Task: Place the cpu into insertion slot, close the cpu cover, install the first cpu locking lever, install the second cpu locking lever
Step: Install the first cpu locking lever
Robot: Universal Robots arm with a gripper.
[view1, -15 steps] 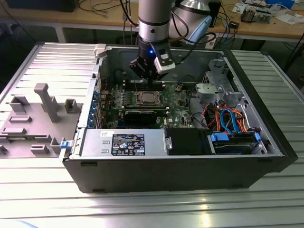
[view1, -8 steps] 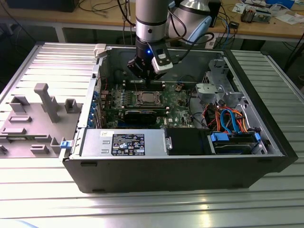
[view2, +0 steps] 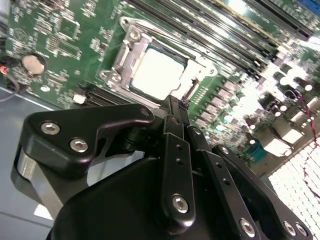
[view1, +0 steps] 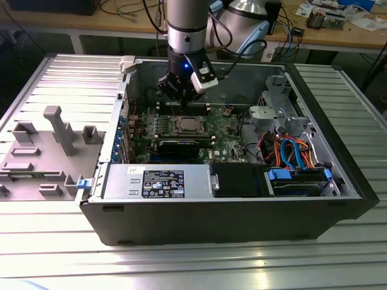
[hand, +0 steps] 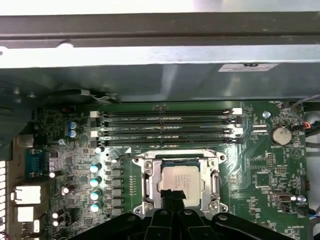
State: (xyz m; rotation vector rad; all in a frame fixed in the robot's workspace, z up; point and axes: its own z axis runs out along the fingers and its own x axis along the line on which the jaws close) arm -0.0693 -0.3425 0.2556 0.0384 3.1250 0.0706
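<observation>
Your cpu [hand: 181, 182] sits flat in the insertion slot [hand: 172, 164], silver top up. The cpu cover [hand: 150, 182] lies down around it, framing the chip. You can't tell whether the levers are latched. Your gripper [hand: 173, 196] hovers over the socket with its fingers pinched narrow and nothing between them. Around the socket is the green motherboard [hand: 270, 170], with memory slots [hand: 165, 127] just beside it and a coin battery [hand: 280, 134] off to one side. All of it is inside the open computer case [view1: 230, 223].
</observation>
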